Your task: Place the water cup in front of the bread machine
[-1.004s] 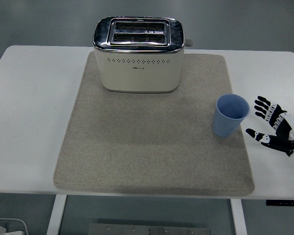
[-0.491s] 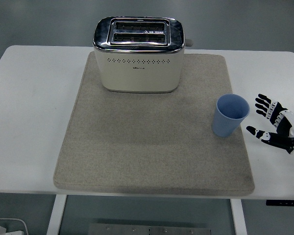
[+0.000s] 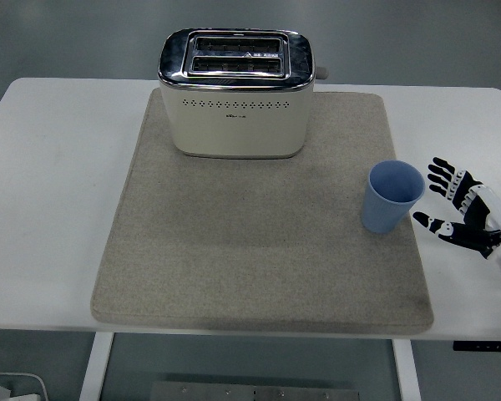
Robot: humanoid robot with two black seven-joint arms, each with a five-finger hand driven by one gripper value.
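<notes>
I see my right hand just right of the blue water cup, fingers spread wide, holding nothing. The cup stands upright on the mat, right of the bread machine and nearer to me.

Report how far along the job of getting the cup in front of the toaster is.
Nothing is done yet: the blue cup stands upright at the mat's right edge, off to the right of the toaster, not in front of it. In hand: the right robot hand is open just right of the cup, not touching it. Left to do: grasp the cup, carry it left, set it down before the toaster.
</notes>
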